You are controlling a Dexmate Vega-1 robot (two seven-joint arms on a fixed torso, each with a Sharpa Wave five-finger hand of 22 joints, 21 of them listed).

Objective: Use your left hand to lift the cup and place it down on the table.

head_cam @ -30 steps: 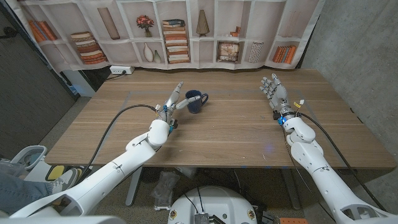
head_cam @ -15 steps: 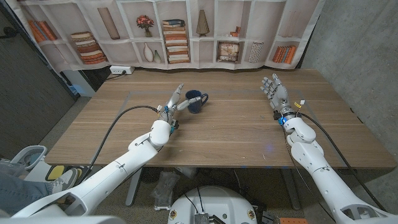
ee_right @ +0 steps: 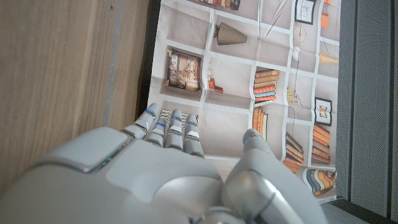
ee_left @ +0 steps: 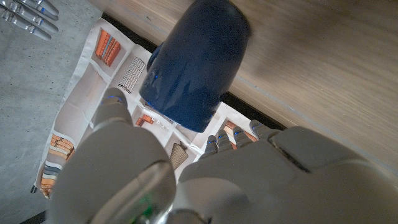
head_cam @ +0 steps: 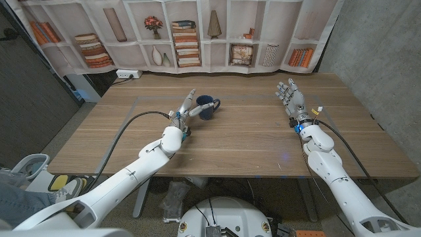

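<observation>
The left hand (head_cam: 186, 107) has crept slightly closer to the cup (head_cam: 206, 108), fingers spread beside it, not yet grasping. The cup stands mid-worktop (head_cam: 250, 141). The right hand (head_cam: 289, 96) stays released, well apart. Lifting remains undone.

The left hand (head_cam: 186, 107) covers the cup's (head_cam: 206, 108) nine-o'clock side; whether its fingers touch is unclear.

One blue cup (head_cam: 207, 108), two robot hands (head_cam: 185, 106).
</observation>
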